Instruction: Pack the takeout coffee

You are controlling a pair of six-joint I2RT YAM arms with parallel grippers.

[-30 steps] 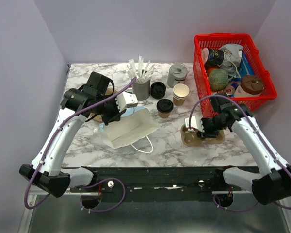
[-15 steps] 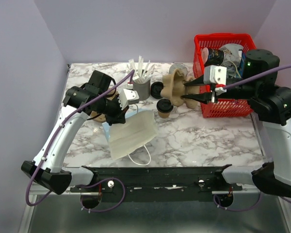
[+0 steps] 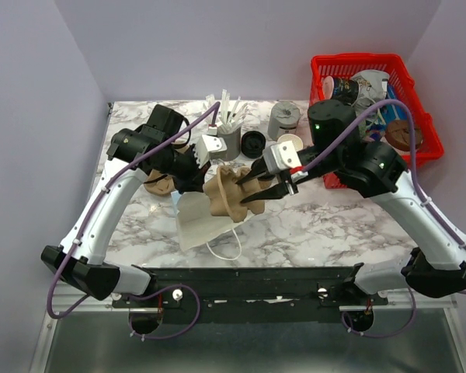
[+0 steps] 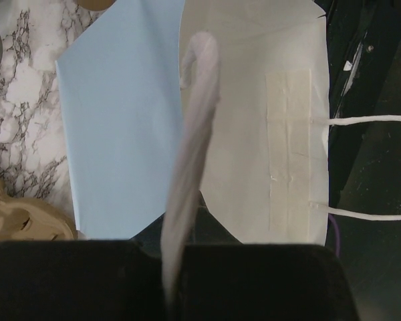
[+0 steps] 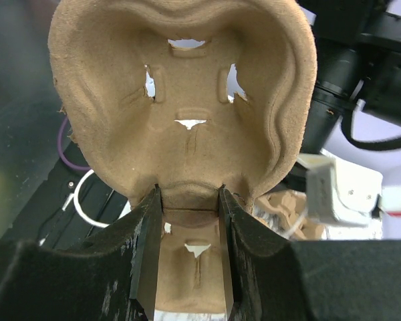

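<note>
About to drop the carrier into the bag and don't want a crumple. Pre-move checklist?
1. Right claw clamped on the pulp carrier's middle bridge: ok.
2. Left claw pinching the paper bag handle: ok.
3. Bag mouth held wide enough for the carrier: cannot tell.
4. Carrier overlapping the bag's upper edge in the top view: ok.
5. Carrier pockets empty, nothing to spill: ok.
</note>
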